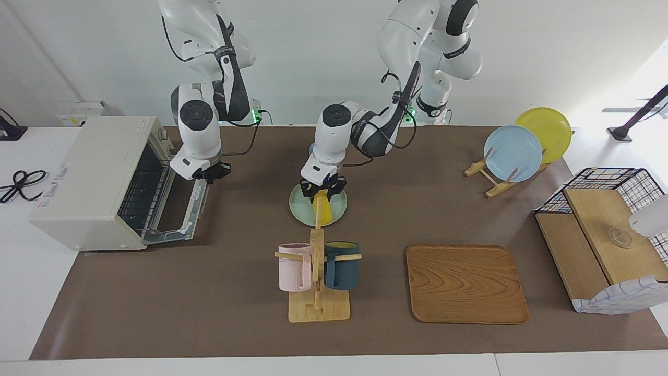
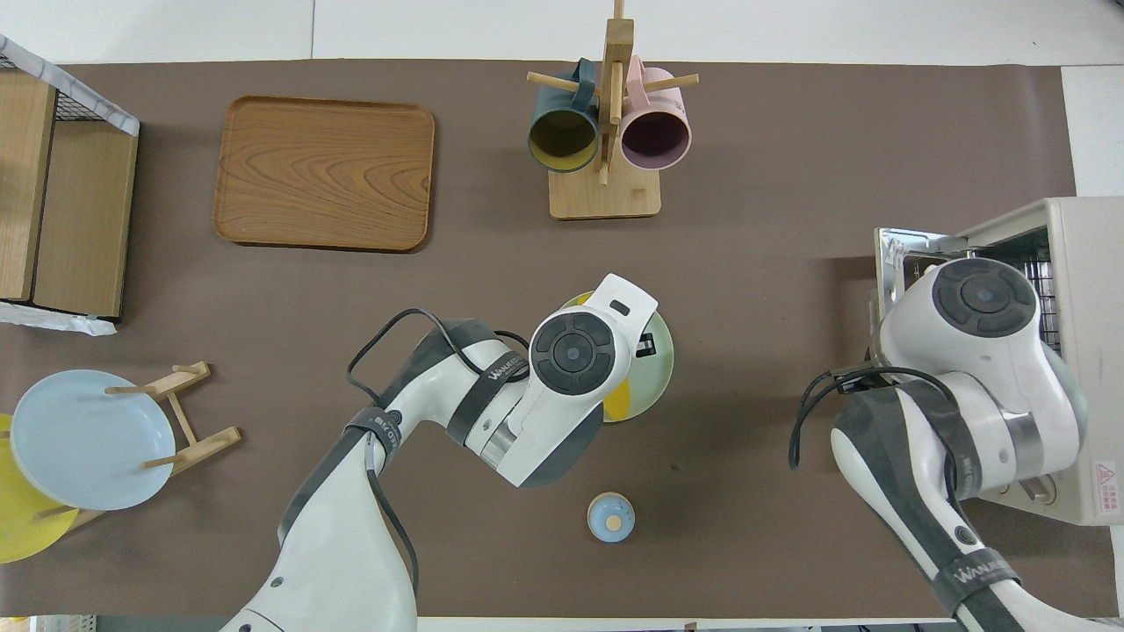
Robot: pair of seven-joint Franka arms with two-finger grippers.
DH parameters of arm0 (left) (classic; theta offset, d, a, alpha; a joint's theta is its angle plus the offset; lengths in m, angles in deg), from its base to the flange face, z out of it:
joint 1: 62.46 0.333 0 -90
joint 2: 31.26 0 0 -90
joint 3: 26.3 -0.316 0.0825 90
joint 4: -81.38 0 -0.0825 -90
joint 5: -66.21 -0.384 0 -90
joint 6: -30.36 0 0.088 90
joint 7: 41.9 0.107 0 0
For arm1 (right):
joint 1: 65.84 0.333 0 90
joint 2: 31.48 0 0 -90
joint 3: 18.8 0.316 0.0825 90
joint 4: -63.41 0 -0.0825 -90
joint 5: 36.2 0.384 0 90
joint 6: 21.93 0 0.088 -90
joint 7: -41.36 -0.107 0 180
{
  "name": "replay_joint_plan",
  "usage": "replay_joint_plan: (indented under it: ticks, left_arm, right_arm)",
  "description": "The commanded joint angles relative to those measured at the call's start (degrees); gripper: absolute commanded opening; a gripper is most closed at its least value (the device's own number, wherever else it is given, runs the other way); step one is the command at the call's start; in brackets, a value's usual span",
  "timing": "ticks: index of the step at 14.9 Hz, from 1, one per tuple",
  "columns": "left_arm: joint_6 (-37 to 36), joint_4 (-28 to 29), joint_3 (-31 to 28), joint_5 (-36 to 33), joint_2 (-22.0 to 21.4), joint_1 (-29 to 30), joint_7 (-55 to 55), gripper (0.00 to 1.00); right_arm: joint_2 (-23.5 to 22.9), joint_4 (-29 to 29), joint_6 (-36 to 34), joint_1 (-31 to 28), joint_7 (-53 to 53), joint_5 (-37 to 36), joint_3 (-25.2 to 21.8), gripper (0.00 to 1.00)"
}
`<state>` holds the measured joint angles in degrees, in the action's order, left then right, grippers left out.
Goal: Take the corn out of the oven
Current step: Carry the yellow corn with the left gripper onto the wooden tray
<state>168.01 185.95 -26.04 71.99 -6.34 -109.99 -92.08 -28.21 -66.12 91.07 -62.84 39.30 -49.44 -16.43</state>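
Note:
The yellow corn (image 1: 324, 210) lies on a pale green plate (image 1: 300, 208) in the middle of the table; in the overhead view only a bit of the corn (image 2: 617, 400) shows on the plate (image 2: 657, 373) under the left arm's hand. My left gripper (image 1: 323, 191) is down at the corn's end nearer the robots, fingers closed on it. The cream-white oven (image 1: 86, 177) stands at the right arm's end, its door (image 1: 180, 215) folded down and its wire rack bare. My right gripper (image 1: 211, 174) hangs over the open door.
A wooden mug rack (image 1: 317, 292) with a pink and a dark blue mug stands farther from the robots than the plate. A wooden tray (image 1: 464, 284) lies beside it. A plate stand (image 1: 514, 154) and a wire basket (image 1: 605, 240) are at the left arm's end. A small blue cap (image 2: 609, 516) lies near the robots.

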Motion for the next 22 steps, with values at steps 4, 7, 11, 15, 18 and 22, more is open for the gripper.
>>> replay_joint_plan:
  ticks: [4, 7, 11, 15, 18, 22]
  left_arm:
    - [-6.68, -1.64, -0.88, -0.24, -4.76, 2.07, 0.07, 0.0]
    - [-13.62, -2.69, -0.79, -0.33, -9.26, 8.48, 7.42, 0.0]
    - [-16.02, -5.68, -0.71, -0.24, -8.21, 20.59, 23.06, 0.0]
    - [-13.82, -9.88, -0.71, -0.41, -2.09, 30.45, 35.65, 0.0]
    - [-14.08, -22.16, -0.71, -0.15, 8.62, 33.18, 36.46, 0.0]
    - [-13.47, -29.32, -0.18, 0.2, 14.54, 36.7, 41.11, 0.0]
  right_arm:
    - [1.2, 9.47, -8.22, -4.66, 11.87, -5.3, -1.76, 0.0]
    - [3.23, 9.65, -8.23, -7.13, 16.38, -5.75, -1.76, 0.02]
    - [4.2, 11.66, -10.24, -6.35, 16.56, -5.66, -1.49, 0.05]
    - [3.67, 16.5, -14.99, -5.9, 16.56, -4.52, -0.7, 0.12]
    - [1.4, 23.94, -20.77, -5.9, 15.95, 0.21, 1.4, 0.13]
    - [-3.18, 35.57, -30.63, -5.81, 11.91, 7.08, 1.67, 0.23]
